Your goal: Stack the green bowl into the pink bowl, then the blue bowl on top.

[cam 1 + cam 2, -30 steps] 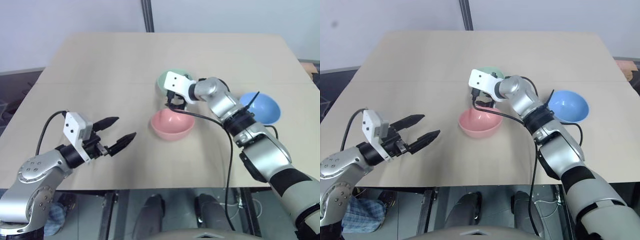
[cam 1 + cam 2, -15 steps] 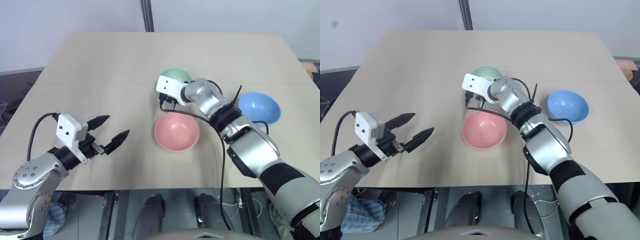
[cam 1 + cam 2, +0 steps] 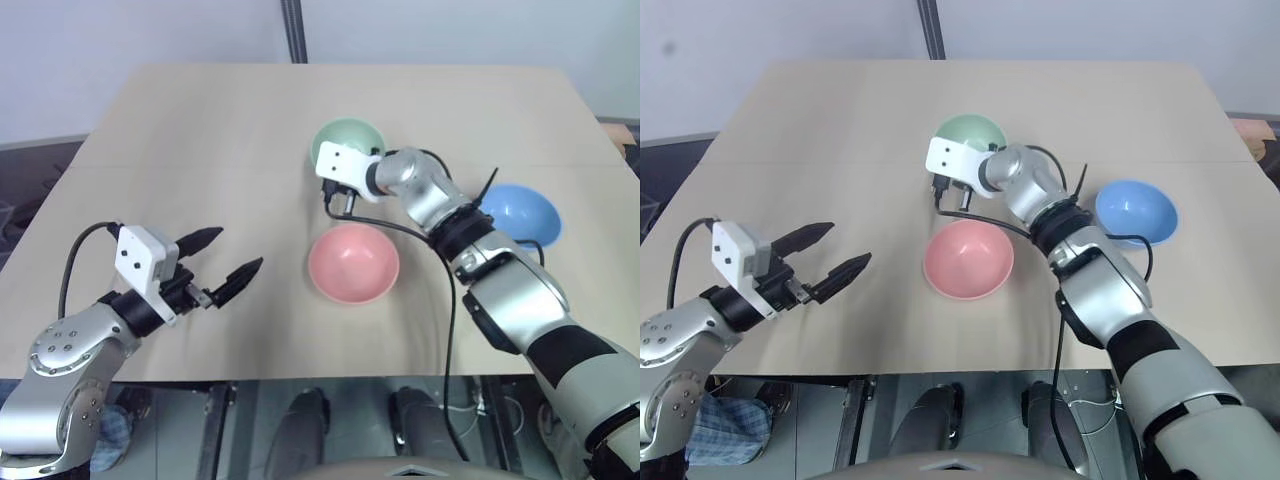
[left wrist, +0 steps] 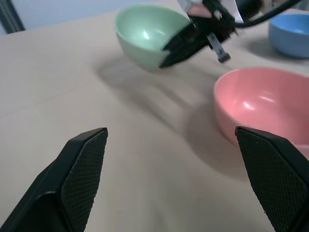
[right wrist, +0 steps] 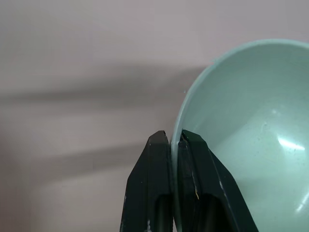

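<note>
Green bowl (image 3: 346,143) rim clamped in right fingers (image 5: 170,145), left fingers (image 3: 226,255) apart, tan table (image 3: 200,130), pale wall (image 3: 150,30)

Three small round plastic bowls in all, one of each colour: one pale mint-green smooth plastic bowl (image 3: 346,143), one salmon-pink smooth plastic bowl (image 3: 353,264), one sky-blue smooth plastic bowl (image 3: 522,213). One flat beige tabletop (image 3: 200,130) beneath them. Two robot grippers, each with two black fingers: one left gripper (image 3: 227,256), one right gripper (image 4: 179,49). One black cable (image 3: 448,320) along the right arm.
</note>
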Controlling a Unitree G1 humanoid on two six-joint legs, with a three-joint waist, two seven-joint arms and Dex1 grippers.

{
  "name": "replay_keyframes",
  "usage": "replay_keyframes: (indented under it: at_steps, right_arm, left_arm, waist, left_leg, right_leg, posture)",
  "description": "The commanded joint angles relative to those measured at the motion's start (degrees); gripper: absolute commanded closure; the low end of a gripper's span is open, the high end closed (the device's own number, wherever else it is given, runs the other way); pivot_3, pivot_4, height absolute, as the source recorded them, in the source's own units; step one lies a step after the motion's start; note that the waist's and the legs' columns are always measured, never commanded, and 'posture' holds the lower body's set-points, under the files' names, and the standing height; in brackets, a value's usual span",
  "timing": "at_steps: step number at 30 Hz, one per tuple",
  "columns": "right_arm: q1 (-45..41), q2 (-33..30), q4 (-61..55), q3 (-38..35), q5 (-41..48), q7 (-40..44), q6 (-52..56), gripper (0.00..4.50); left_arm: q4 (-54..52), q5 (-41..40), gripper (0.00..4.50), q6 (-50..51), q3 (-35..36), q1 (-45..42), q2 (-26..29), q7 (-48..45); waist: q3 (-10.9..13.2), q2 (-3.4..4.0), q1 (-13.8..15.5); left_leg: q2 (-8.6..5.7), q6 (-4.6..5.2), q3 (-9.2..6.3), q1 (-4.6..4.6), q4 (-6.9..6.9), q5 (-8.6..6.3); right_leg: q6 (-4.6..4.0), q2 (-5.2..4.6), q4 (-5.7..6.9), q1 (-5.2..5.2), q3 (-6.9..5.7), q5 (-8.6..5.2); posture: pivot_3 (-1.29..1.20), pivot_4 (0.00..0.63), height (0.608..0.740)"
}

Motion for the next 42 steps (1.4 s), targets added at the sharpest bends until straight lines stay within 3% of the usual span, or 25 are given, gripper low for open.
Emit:
replay_keyframes:
  at_steps: [1,10,13,17,22,23,26,27,36,42]
  right_arm:
    - [1.82,-3.89,-13.57,-2.6,1.62,3.8,0.06,4.48]
    - [14.5,-17.45,-51.59,-5.92,15.52,23.8,13.51,4.48]
    - [21.47,-25.86,-65.37,-6.69,24.17,32.82,17.69,4.48]
    - [25.74,-29.85,-74.0,-5.46,27.55,33.95,22.22,4.48]
    - [25.58,-28.93,-75.58,-3.24,26.31,29.2,25.59,4.48]
    - [25.43,-29.03,-75.76,-3.22,26.54,28.97,25.8,3.78]
    - [24.6,-28.51,-75.94,-3.38,27.06,27.02,28.21,2.45]
    - [24.22,-28.36,-75.89,-3.51,27.22,26.42,29.25,2.22]
    - [24.88,-32.91,-74.93,-10.67,31.9,23.61,36.22,2.22]
    - [28.19,-39.19,-64.65,-14.67,26.45,15.44,36.61,2.22]
  left_arm:
    - [0.1,-0.6,0.0,-1.37,-0.74,-2.03,0.76,-1.92]
    - [5.98,-0.49,0.0,-1.22,-4.9,-9.55,2.33,-7.7]
    - [10.49,0.87,0.0,-2.52,-7.24,-13.01,3.5,-11.52]
    - [14.1,1.48,0.0,-3.06,-9.63,-17.47,3.67,-13.73]
    - [16.62,2.28,0.0,-3.35,-12.14,-20.85,3.67,-16.31]
    - [17.03,2.46,0.0,-3.45,-12.39,-21.29,3.62,-16.63]
    - [17.93,2.86,0.0,-3.76,-12.82,-22.11,3.55,-17.19]
    - [18.09,2.95,0.0,-3.85,-12.9,-22.22,3.52,-17.33]
    - [16.5,2.03,0.0,-3.72,-12.93,-21.72,2.6,-18.38]
    - [15.58,-1.08,0.0,-1.37,-13.93,-22.76,2.44,-21.7]
  waist:
    - [0.0,0.0,0.12]
    - [-0.01,-0.01,0.32]
    - [0.0,0.0,0.45]
    - [0.01,-0.02,0.22]
    - [0.01,-0.02,0.21]
    - [0.01,-0.02,0.26]
    - [0.01,-0.02,0.31]
    - [0.01,-0.02,0.3]
    - [0.01,-0.02,0.45]
    - [0.0,-0.04,0.55]
  left_leg:
    - [0.0,0.0,0.0,0.0,0.0,0.0]
    - [0.0,0.01,-0.06,-0.07,0.02,0.0]
    - [0.0,0.01,-0.12,-0.09,0.07,0.0]
    - [0.0,0.02,0.02,-0.04,0.1,-0.01]
    - [0.03,0.01,-0.09,-0.02,0.19,0.0]
    - [0.03,0.01,-0.08,-0.03,0.21,0.0]
    - [0.01,0.01,-0.09,-0.07,0.21,0.0]
    - [0.01,0.01,-0.09,-0.09,0.21,0.0]
    - [0.0,0.02,-0.11,-0.13,0.21,0.0]
    - [-0.01,0.02,-0.1,-0.13,0.23,0.0]
  right_leg:
    - [0.0,0.0,0.0,0.0,0.0,0.0]
    - [0.01,-0.01,-0.01,0.0,-0.06,0.0]
    - [0.01,-0.02,-0.02,0.03,-0.13,0.0]
    - [0.02,-0.03,0.01,0.04,-0.03,0.01]
    - [0.02,0.02,0.1,0.07,-0.13,0.01]
    - [0.02,0.01,0.1,0.07,-0.12,0.01]
    - [0.02,0.0,0.05,0.06,-0.13,0.01]
    - [0.02,-0.01,0.04,0.06,-0.13,0.01]
    - [0.02,-0.03,0.01,0.05,-0.14,0.01]
    - [0.02,-0.03,0.02,0.06,-0.16,0.01]
  posture:
    - [0.0,0.15,0.74]
    - [0.0,0.15,0.74]
    - [0.0,0.15,0.74]
    - [0.0,0.15,0.74]
    - [0.0,0.15,0.74]
    - [0.0,0.15,0.74]
    - [0.0,0.15,0.74]
    - [0.0,0.15,0.74]
    - [0.0,0.15,0.74]
    - [0.0,0.15,0.74]
